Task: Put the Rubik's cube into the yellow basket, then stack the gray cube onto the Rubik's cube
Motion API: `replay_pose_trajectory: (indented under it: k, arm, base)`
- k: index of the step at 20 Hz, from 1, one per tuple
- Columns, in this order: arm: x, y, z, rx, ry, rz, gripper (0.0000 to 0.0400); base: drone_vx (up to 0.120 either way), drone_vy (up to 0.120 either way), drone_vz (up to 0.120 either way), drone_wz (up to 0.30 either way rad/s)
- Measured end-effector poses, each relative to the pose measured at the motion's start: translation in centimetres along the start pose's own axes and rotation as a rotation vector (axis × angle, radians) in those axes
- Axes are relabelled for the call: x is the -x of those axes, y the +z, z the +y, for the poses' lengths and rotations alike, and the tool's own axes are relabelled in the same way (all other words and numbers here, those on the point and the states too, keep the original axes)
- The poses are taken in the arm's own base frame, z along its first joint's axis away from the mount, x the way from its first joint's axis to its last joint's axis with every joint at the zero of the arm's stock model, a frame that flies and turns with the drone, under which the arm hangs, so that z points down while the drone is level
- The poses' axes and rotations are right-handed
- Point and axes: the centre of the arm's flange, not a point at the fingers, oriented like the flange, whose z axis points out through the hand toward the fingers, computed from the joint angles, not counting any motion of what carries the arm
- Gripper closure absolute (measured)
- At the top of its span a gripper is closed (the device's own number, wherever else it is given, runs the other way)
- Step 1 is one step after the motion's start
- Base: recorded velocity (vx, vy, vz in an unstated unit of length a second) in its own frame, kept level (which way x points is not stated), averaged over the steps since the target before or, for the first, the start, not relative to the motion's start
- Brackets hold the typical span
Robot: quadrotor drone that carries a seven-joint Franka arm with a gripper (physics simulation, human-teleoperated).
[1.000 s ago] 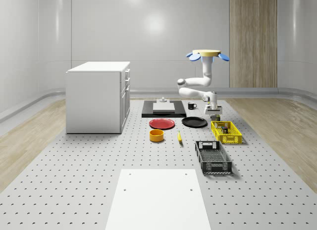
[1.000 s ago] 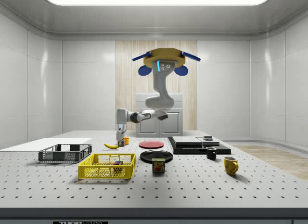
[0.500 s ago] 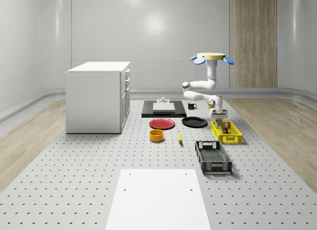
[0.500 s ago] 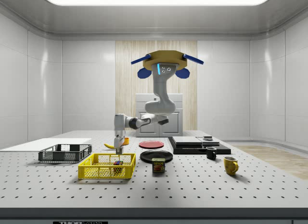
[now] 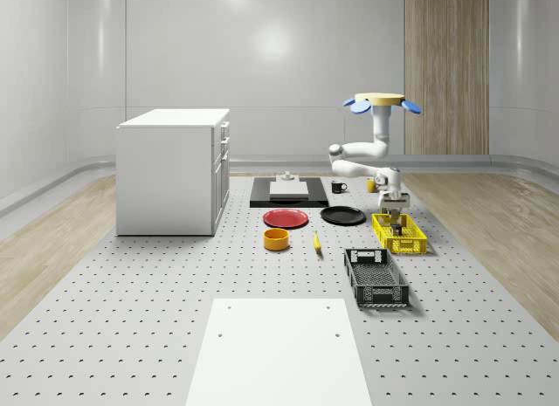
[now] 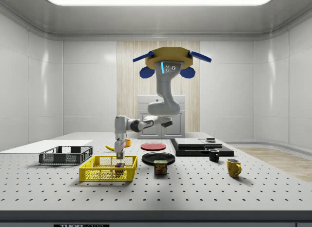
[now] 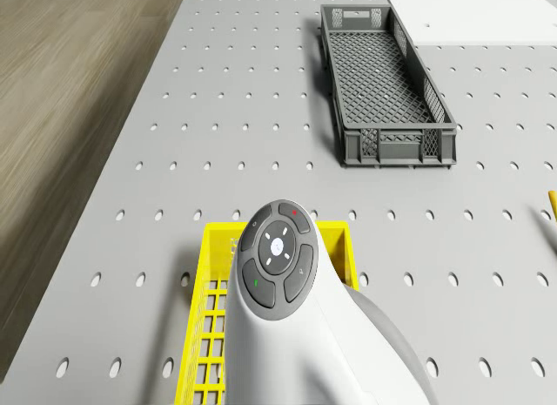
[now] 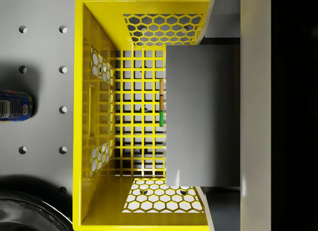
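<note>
Your drone (image 6: 169,62) hovers above the worktop (image 5: 131,336), near the yellow basket (image 6: 100,174). The claw (image 6: 118,158), clamped on the gray cube (image 8: 201,115), hangs just over the Rubik's cube (image 6: 119,165) lying inside that basket.

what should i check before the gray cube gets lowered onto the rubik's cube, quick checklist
1. Rubik's cube inside the yellow basket: ok.
2. gray cube held at the gripper: ok, it sits right in front of the wrist camera.
3. Gripper over the basket: ok in side and whole-scene views.
4. Gray cube centred on the Rubik's cube: cannot tell, only a coloured edge peeks out beside it.
5. Drone hovering above the table: ok.
6. Spam can outside the basket: ok.
</note>
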Motion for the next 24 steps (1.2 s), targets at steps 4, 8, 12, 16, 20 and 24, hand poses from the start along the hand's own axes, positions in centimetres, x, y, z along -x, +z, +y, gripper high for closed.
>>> replay_pose_trajectory:
  k: [4,8,12,16,20,24]
  arm:
    - [0.0,0.1,0.0,0.0,0.0,0.0,0.0149]
    - [0.0,1.1,0.0,0.0,0.0,0.0,0.0149]
    - [0.0,2.3,0.0,0.0,0.0,0.0,0.0149]
    - [0.2,3.1,-0.2,0.0,0.0,0.0,0.0149]
    - [0.4,3.7,-0.4,0.0,0.0,0.0,0.0149]
    - [0.5,4.0,-0.5,0.0,0.0,0.0,0.0107]
  base:
    - [0.0,0.0,0.0,0.0]
    - [0.0,0.0,0.0,0.0]
    - [0.0,0.0,0.0,0.0]
    - [0.0,0.0,0.0,0.0]
    - [0.0,0.0,0.0,0.0]
    - [0.0,0.0,0.0,0.0]
